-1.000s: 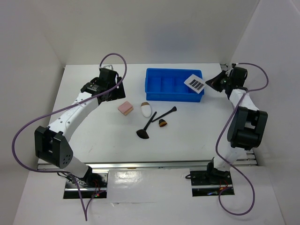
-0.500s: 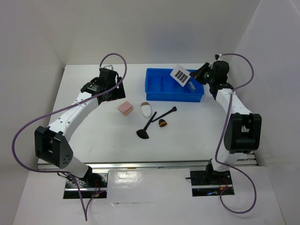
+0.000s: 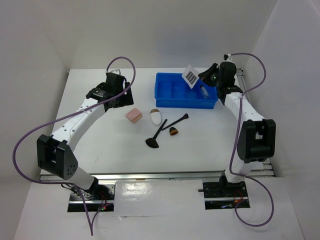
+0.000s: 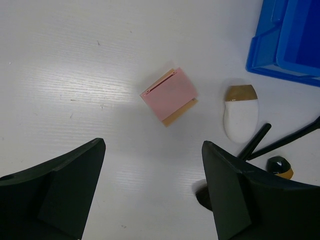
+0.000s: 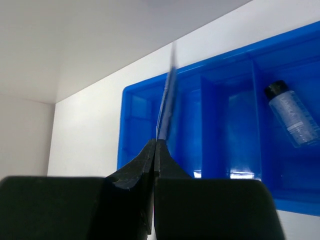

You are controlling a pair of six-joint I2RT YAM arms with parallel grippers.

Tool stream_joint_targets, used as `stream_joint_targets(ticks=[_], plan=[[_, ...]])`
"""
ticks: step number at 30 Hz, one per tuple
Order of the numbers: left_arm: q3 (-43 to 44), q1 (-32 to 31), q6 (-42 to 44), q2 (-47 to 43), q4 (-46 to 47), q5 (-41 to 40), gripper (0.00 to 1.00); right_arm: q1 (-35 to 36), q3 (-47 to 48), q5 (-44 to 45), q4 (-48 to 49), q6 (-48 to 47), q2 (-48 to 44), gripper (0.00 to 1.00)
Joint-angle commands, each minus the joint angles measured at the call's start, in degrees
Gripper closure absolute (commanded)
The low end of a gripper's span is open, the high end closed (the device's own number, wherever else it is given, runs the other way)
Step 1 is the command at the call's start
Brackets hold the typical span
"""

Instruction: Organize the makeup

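Organizing looks barely begun: the right gripper (image 3: 207, 78), clamped on the flat pale palette (image 3: 191, 76), holds it tilted over the blue divided bin (image 3: 175, 104) at upper middle of the top view, while the pink sponge (image 3: 133, 115), white egg-shaped piece (image 3: 157, 118), thin black brushes (image 3: 152, 143) and stubby orange-brown brush (image 3: 173, 131) lie loose on the desk (image 3: 200, 145) below the bin. The left gripper (image 4: 153, 150) hangs open and empty above the sponge. The right wrist view shows the palette edge-on and a clear black-capped bottle (image 5: 291, 116) in a right-hand compartment; the top view alone shows the palette's black bars.
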Motion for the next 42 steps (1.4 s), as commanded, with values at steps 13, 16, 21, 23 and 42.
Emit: stream_joint_targets(ticks=[13, 16, 21, 23, 42], plan=[[2.91, -0.03, 1.73, -0.82, -0.31, -1.22, 0.08, 0.95, 1.81, 4.74, 5.17, -0.15, 4.97, 1.0], [2.91, -0.03, 1.73, -0.82, -0.31, -1.22, 0.08, 0.95, 0.76, 4.74, 6.83, -0.15, 5.77, 1.0], [2.91, -0.03, 1.73, -0.82, -0.31, -1.75, 0.08, 0.95, -2.48, 5.27, 8.68, 0.46, 8.57, 1.0], [2.91, -0.03, 1.73, -0.3, -0.31, -1.75, 0.08, 1.48, -3.98, 5.27, 9.83, 0.47, 8.58, 1.0], [1.33, -0.03, 1.73, 0.32, 0.74, -0.17, 0.08, 7.11, 0.66, 13.6, -2.55, -9.28, 5.95, 0.23]])
